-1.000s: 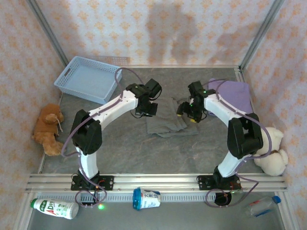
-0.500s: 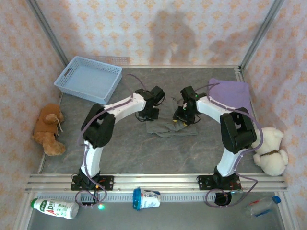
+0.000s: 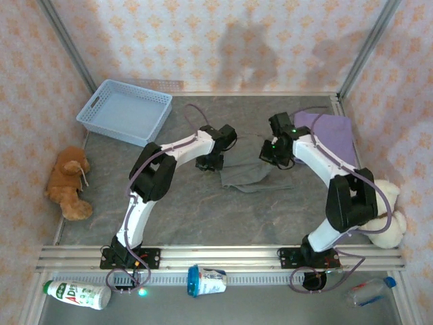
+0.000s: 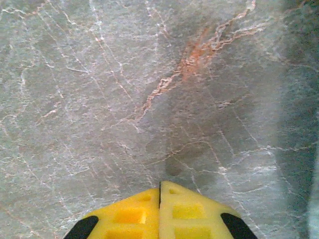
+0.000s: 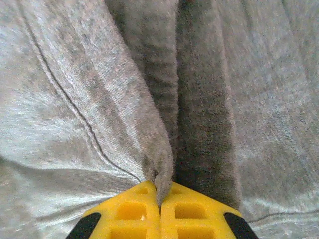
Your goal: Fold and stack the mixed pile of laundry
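Your right gripper point(image 5: 160, 188) is pinched tight on a ridge of the grey top point(image 5: 75, 104), with cloth bunched right between the tips. Over on the other side, your left gripper point(image 4: 160, 185) has its tips pressed together on nothing, just bare table point(image 4: 99, 74) below, right by the top's left edge. So the top lies between both arms, long side running left to right. The T-shirt point(image 3: 333, 132) sits at the back right, so I'd say your right arm's nearer for stacking.
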`<act>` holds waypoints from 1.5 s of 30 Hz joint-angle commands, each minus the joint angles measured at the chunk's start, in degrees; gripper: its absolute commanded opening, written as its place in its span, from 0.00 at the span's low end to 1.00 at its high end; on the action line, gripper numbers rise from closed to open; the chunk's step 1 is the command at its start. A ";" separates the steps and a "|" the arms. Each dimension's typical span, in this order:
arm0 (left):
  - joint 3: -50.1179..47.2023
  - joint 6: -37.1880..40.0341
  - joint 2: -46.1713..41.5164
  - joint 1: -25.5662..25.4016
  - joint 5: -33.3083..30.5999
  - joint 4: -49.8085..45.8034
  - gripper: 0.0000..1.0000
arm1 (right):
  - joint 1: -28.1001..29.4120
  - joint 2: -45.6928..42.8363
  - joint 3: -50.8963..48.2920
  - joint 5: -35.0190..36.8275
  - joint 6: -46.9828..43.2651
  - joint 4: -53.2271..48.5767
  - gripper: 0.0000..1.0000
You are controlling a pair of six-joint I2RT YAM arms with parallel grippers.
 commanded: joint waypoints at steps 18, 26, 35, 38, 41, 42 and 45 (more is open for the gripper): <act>-22.72 -9.06 -28.58 0.00 9.03 15.71 0.00 | 7.60 19.14 12.59 -10.51 20.96 11.40 0.00; -27.64 -14.96 -25.41 -0.12 8.24 26.93 0.00 | 7.52 12.46 12.85 -8.57 26.71 12.37 0.00; -25.27 -16.54 -20.16 -0.55 8.21 30.54 0.00 | 6.03 5.01 9.94 -5.86 30.93 14.24 0.00; -23.96 -17.27 -18.17 -0.55 7.01 30.73 0.00 | 6.01 4.77 9.49 -5.80 31.47 14.82 0.00; -22.75 -18.31 -15.58 -0.55 5.87 31.19 0.00 | 5.95 4.57 8.84 -5.70 31.58 14.93 0.00; -22.37 -18.51 -14.97 -0.55 5.91 31.44 0.00 | 6.00 4.55 8.60 -5.65 31.59 15.10 0.00; -20.49 -18.50 -12.57 -0.55 4.94 30.47 0.00 | 5.90 4.63 8.52 -5.52 31.61 15.14 0.00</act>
